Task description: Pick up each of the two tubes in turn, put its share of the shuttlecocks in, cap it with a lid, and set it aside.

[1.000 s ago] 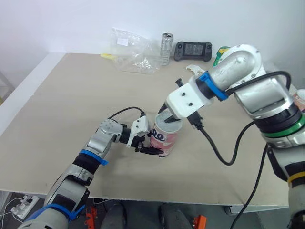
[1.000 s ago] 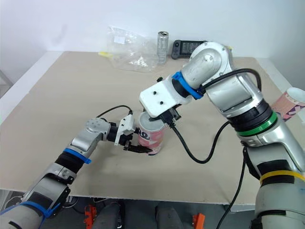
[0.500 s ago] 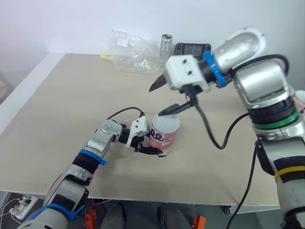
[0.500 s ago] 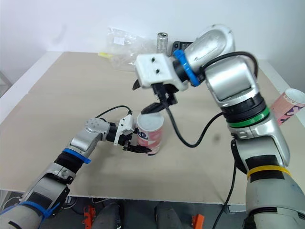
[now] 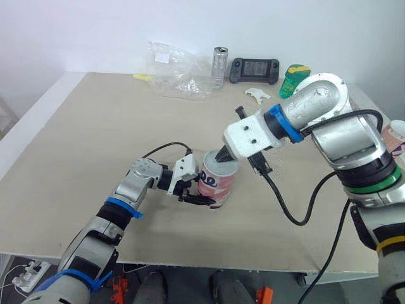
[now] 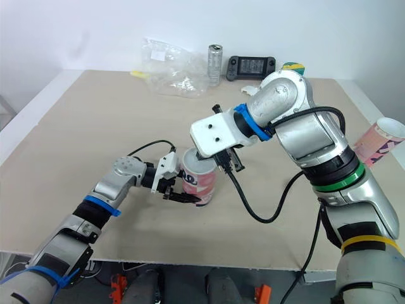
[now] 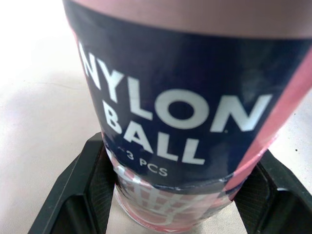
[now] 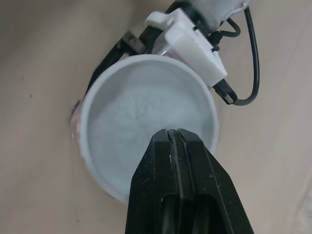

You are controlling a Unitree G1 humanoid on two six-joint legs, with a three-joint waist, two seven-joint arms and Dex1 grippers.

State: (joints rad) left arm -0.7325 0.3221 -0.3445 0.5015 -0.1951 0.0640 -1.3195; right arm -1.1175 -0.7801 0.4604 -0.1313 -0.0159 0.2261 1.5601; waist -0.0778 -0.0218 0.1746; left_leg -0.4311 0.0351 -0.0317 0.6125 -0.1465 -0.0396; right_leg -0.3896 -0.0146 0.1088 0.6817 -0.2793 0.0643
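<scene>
A pink and navy tube [image 5: 216,185] marked "NYLON BALL" [image 7: 185,112] stands upright near the table's front. My left gripper [image 5: 199,194] is shut on its lower part, one black finger [image 7: 83,190] on each side. A translucent white lid [image 8: 146,122] sits on the tube's mouth and hides what is inside. My right gripper [image 5: 223,157] is shut, with nothing between its fingers. Its fingertips [image 8: 171,139] rest near the lid's middle. A second pink tube [image 6: 380,140] stands at the table's right edge.
Along the far edge are a crumpled clear plastic bag [image 5: 177,73], a silver can [image 5: 220,63], a black handheld controller [image 5: 255,68] and a green packet [image 5: 294,76]. A small white object [image 5: 256,95] lies in front of the controller. A black cable [image 5: 291,209] hangs from my right wrist.
Half a second ago my right gripper was raised above the tube with its fingers open. It has come back down and shut, tips on the lid. Left gripper and tube have not moved.
</scene>
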